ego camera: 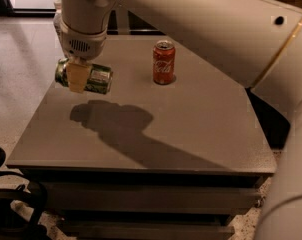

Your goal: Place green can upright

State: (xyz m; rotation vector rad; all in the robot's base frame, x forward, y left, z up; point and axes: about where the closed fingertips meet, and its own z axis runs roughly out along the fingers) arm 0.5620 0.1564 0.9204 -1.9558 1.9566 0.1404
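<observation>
The green can (93,78) hangs on its side in the air above the left part of the grey table (191,129), its shadow well below it on the tabletop. My gripper (77,78) comes down from the white arm at the upper left and is shut on the can's middle. One pale finger (76,77) lies across the can's front. The can's silver end points right.
A red Coca-Cola can (164,62) stands upright at the table's far middle, right of the held can. My large white arm (231,29) fills the upper right. A black wheeled base (11,204) sits on the floor at the lower left.
</observation>
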